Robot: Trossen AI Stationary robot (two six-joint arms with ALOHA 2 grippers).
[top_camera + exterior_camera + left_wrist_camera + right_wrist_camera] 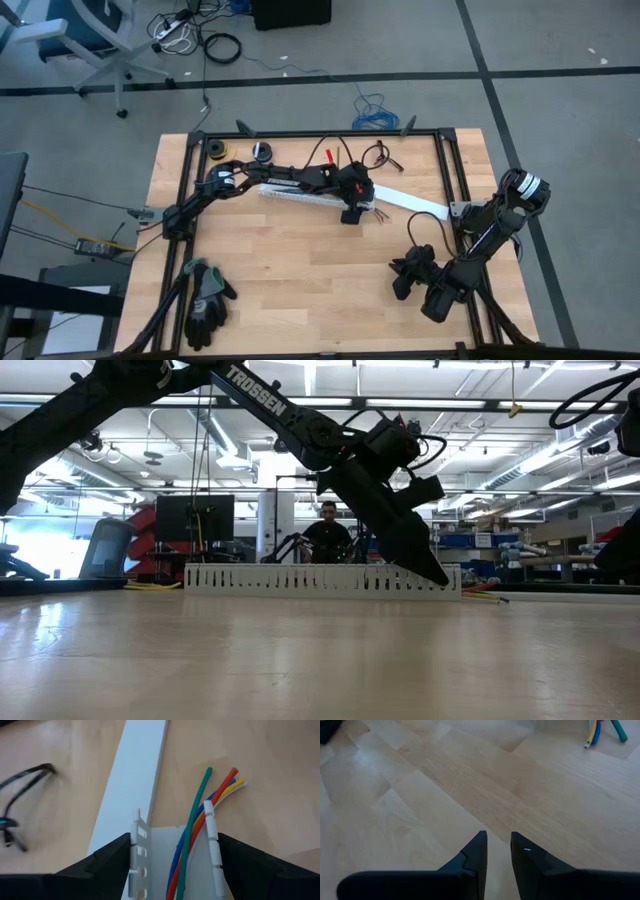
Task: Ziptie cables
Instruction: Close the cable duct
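On your table's left edge, near the front, a pair of dark work gloves (208, 296) lies on the bare wood, well away from everything else. Farther back, your left arm reaches from the left rail toward the middle of the table, and its left gripper (352, 212) sits at the end of a white slotted cable duct (300, 196) that runs diagonally across the middle. Through the left wrist camera you can see both dark fingers (102, 865) spread wide, one on each outer side of the duct's walls, straddling it; whether they press against the plastic you cannot tell. Inside that channel lie the cables (192, 837), a green, a red, a white, a blue and a yellow wire running side by side, with their tips poking out past the open end of the duct onto the wood. A flat white strip (410, 202) continues from the duct toward the right rail, and from table height the duct shows as a long white comb with the left gripper angled down onto its right end. Over on the right side, your right arm waits near the front corner, and the right gripper (498, 851) hovers over bare wood with its fingers drawn close together, a narrow gap between them and nothing held. A person sits in the room behind the table.
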